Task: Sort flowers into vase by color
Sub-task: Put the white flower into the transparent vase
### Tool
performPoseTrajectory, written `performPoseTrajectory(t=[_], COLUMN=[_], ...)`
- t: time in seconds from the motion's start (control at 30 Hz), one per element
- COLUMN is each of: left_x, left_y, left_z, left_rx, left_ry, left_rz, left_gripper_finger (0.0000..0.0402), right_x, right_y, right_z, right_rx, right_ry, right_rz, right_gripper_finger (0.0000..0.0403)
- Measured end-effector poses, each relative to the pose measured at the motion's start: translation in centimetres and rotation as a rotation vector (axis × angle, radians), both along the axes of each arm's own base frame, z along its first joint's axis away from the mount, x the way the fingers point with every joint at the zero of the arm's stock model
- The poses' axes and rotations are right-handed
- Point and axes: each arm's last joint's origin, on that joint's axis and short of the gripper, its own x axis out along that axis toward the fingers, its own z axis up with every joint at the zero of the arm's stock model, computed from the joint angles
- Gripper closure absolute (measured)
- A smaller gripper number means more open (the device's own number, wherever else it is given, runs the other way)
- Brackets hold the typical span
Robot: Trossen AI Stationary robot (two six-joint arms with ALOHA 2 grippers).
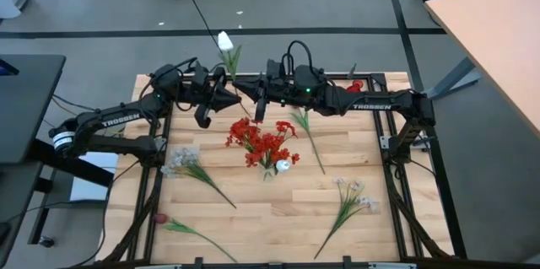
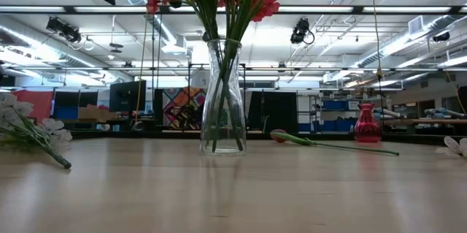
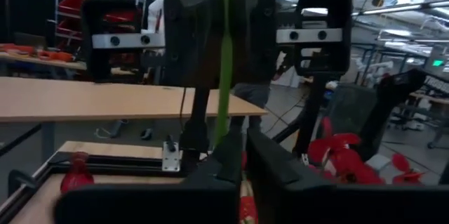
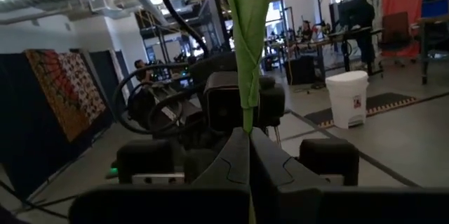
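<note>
Wood table, grey floor around, open workshop behind. Left gripper and right gripper both clamp the white-bud flower stem at the far edge (bud overhangs). Red flowers in central vase; near half strewn with flowers.

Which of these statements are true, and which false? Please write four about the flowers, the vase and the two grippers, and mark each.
1. The clear glass vase holds the red blossom flowers. True.
2. The white bud flower lies flat on the wooden table. False: it is held in the air at the table's far edge.
3. The left gripper and the right gripper both grip its thin green stem. True.
4. Both pale small-blossom sprays stand in the vase. False: one pale spray and the other lie on the table.
</note>
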Motion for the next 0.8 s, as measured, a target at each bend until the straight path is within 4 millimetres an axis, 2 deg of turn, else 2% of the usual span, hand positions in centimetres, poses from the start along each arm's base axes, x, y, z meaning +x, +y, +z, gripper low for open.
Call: performPoseTrajectory(t=[0.07,0.13,0.27,0.4,0.53,0.67,0.8], left_x=[0.0,-0.1,-0.4,-0.7,-0.7,-0.5,-0.1], left_y=[0.0,-0.1,0.0,0.6,0.4,0.0,0.1], left_z=[0.0,0.1,0.3,0.3,0.6,0.6,0.4], left_rx=[-0.002,0.000,0.003,-0.019,0.000,0.000,0.001], left_ry=[-0.001,-0.003,-0.015,-0.010,-0.043,-0.040,-0.040], left_rz=[0.004,0.007,0.066,0.199,0.178,0.136,0.122], left_gripper_finger=[0.0394,0.0383,0.0329,0.0263,0.0213,0.0200,0.0216], right_x=[-0.3,-0.6,-1.3,-1.4,-1.4,-1.3,-1.3], right_y=[0.0,-0.1,-0.3,-0.6,-0.7,-0.7,-0.7], right_z=[0.4,0.8,1.7,1.7,1.6,1.4,1.4], right_rx=[-0.021,-0.049,-0.101,-0.093,-0.086,-0.067,-0.062], right_ry=[-0.007,-0.022,-0.026,-0.031,-0.026,-0.011,-0.013], right_rz=[-0.016,-0.067,-0.149,-0.089,-0.057,-0.049,-0.029], right_gripper_finger=[0.0400,0.0400,0.0400,0.0400,0.0400,0.0400,0.0400])
